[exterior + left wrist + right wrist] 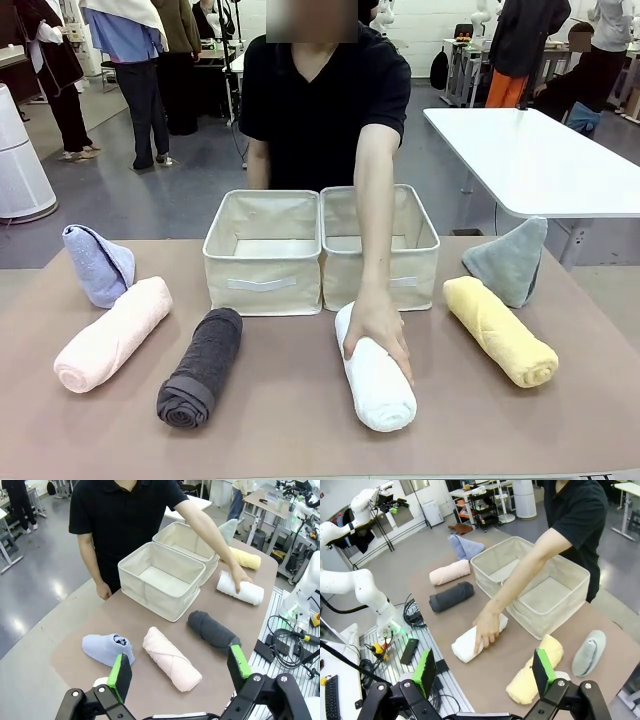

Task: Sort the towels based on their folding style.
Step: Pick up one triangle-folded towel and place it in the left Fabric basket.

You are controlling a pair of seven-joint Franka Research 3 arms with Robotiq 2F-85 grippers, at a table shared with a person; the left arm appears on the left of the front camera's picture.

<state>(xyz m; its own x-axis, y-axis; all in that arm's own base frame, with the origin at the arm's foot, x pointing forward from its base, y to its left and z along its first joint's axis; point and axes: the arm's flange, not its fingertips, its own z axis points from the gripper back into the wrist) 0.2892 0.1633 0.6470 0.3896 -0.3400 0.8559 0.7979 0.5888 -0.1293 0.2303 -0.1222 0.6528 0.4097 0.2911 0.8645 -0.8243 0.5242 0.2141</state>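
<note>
Above the near edge of the tabletop (300,420), the left gripper (180,667) hangs with its jaws spread wide and nothing between them. Just beyond it lies the pink rolled towel (171,657), with the lavender-blue cone-folded towel (106,647) to its left and the dark grey rolled towel (212,629) to its right. The right gripper (484,670) is equally wide open and empty over the near right side. The yellow rolled towel (527,685) is close below it, and the pale grey-green cone-folded towel (589,652) sits beyond that to the right. Between the arms, the person's hand (375,335) grips the white rolled towel (378,385). Two cream fabric bins (262,285) stand side by side at the middle far side, both empty, so no towel is sorted yet.

I would keep both arms off the white roll until that hand lifts away. The pink or yellow roll suits a first pick best: close across its middle, jaws square to its length, so it does not unwind. Rolls should go in one bin and cones in the other, and each cone wants a pinch near its peak.
</note>
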